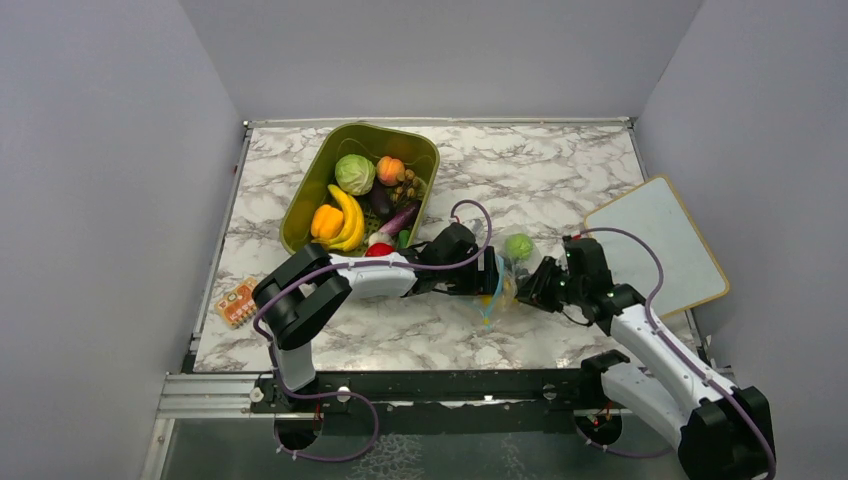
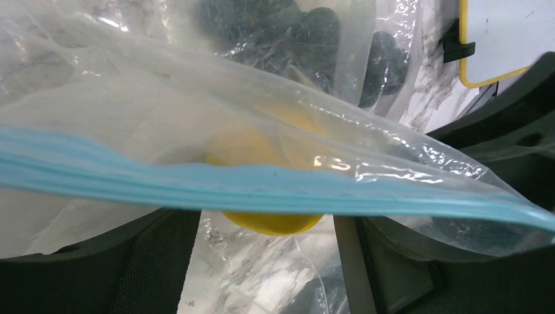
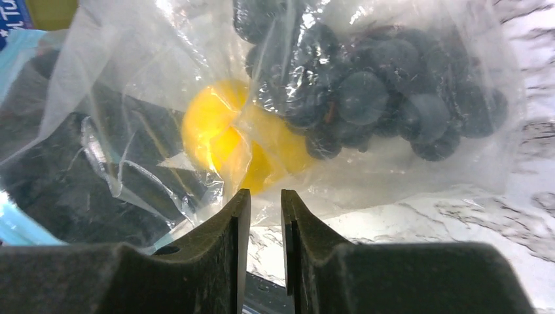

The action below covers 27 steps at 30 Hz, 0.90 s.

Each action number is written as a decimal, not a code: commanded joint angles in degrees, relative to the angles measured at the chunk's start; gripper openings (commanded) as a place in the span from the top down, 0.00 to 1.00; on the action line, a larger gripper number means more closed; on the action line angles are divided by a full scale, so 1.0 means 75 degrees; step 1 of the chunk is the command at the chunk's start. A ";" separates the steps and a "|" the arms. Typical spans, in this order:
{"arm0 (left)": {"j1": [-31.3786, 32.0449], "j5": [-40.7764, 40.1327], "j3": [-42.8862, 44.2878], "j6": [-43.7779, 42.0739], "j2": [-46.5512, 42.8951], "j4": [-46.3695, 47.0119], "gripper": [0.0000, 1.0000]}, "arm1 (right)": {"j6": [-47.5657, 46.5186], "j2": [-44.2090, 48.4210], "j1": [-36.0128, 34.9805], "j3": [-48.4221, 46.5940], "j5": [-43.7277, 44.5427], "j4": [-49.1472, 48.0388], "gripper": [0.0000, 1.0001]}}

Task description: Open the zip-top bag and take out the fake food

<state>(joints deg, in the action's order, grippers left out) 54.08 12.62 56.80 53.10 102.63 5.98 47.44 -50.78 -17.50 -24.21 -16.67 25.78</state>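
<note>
Top external view: the zip-top bag [image 1: 506,272] lies mid-counter [image 1: 560,190], between the two arms.
Thin, limp, slick film, light and lumpy with food, it will likely crumple and slide, so the stiffer zipper strip [image 2: 262,190] looks the surest hold. Jaws of the left gripper [image 1: 490,277] stand wide apart astride that strip. Those of the right gripper [image 3: 265,203] are nearly together at the bag's side; whether they nip film I cannot tell. Inside sit a dark purple cluster [image 3: 393,98] and a yellow piece [image 3: 216,140], which look hard and smooth.

Clear zip-top bag [image 1: 503,280], blue zipper strip [image 2: 262,186]; yellow fruit [image 3: 216,140], dark purple cluster [image 3: 386,98] inside.
</note>
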 commanded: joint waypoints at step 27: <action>0.0042 -0.1166 0.0311 -0.0448 -0.0393 -0.0251 0.21 | -0.1103 0.1492 0.0036 -0.1506 0.0910 0.1230 0.55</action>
<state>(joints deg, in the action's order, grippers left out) 54.13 5.91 56.84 52.31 100.71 5.48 39.94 -41.30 -17.50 -33.06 -14.55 32.01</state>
